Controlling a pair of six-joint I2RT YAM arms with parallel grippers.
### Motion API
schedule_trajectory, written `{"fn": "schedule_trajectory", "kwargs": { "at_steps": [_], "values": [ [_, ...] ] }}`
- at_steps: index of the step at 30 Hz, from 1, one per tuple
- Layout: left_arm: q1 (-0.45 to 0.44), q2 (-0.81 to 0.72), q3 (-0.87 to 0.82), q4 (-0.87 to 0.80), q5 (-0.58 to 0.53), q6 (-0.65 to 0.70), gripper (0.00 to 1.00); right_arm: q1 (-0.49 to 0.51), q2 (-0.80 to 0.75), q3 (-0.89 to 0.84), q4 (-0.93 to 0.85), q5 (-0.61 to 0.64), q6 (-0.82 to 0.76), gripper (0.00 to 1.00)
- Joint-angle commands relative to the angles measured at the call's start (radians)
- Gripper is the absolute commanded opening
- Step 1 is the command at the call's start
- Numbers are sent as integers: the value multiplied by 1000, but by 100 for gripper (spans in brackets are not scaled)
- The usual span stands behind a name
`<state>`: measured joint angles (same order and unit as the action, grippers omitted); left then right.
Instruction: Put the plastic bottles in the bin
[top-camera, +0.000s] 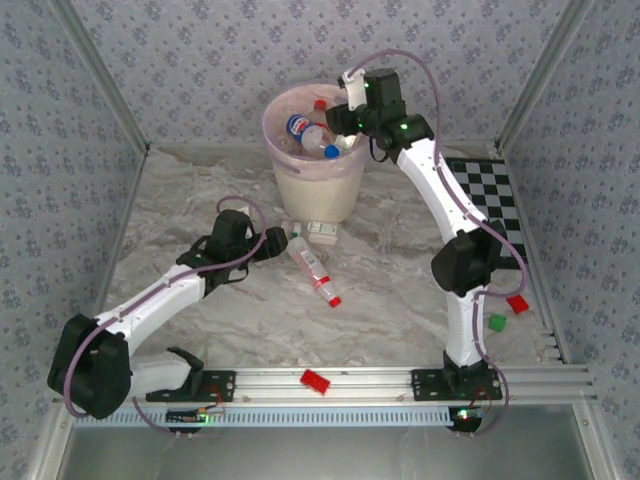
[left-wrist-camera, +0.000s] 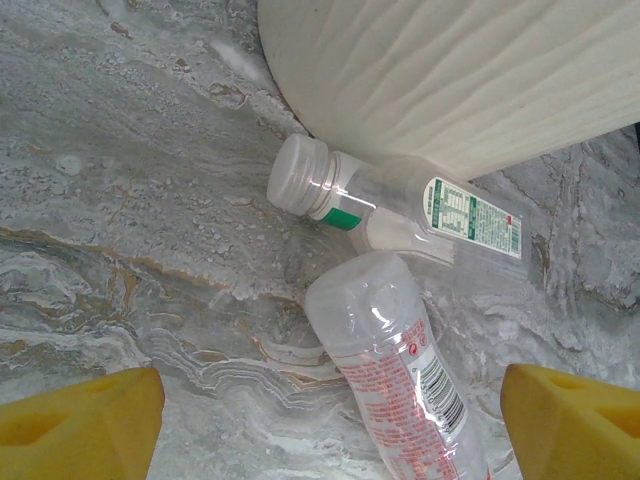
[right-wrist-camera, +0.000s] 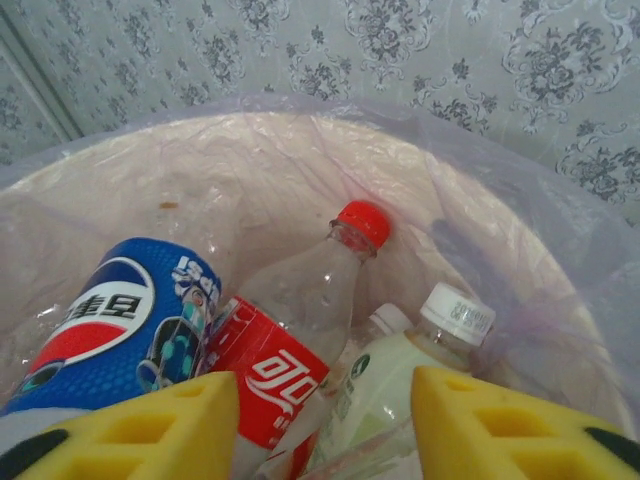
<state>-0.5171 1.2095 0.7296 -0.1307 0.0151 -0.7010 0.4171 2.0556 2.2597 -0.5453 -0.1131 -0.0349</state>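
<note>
Right end effector (right-wrist-camera: 320, 425) above bin (right-wrist-camera: 300, 112), bottles (right-wrist-camera: 300, 310) below

2 bottles (top-camera: 312, 268) lie before the bin (top-camera: 312, 190) (more inside).

- Between the left gripper's (left-wrist-camera: 325, 425) fingers a red-labelled bottle (left-wrist-camera: 395, 385) is lying; ahead, a white-capped bottle (left-wrist-camera: 400, 200) and the bin (left-wrist-camera: 450, 70) are blocking.
- Beneath the right gripper (right-wrist-camera: 320, 425), piled bottles (right-wrist-camera: 290, 330) are crowding the bin.

I see white arm links (top-camera: 140, 310) joined by black motor housings (top-camera: 465, 262), mauve cables (top-camera: 521, 260) looping alongside, a green light (top-camera: 403, 125) glowing, and yellow foam pads (right-wrist-camera: 140, 430) lining the jaws.
</note>
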Motion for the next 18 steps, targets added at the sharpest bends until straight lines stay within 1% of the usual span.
{"fn": "schedule_trajectory", "kwargs": {
  "at_steps": [1,5,7,10,12,14,18],
  "values": [
    [2,8,36,14,24,8,87,-7,-69,71,-102,-10,4,64],
    [3,2,52,5,29,21,88,-39,-105,61,-100,-4,16,67],
    [4,-8,71,-5,34,31,88,-61,-121,45,-101,-19,39,66],
    [3,-18,106,-18,35,46,88,-64,-153,4,-85,-61,59,58],
    [4,-14,124,-18,34,48,88,-34,-162,-11,-90,-100,58,53],
    [4,-1,134,-14,40,43,88,16,-161,-17,-118,-117,23,52],
    [3,19,117,8,60,5,88,85,-151,-74,-144,-65,-29,51]
  ]
}}
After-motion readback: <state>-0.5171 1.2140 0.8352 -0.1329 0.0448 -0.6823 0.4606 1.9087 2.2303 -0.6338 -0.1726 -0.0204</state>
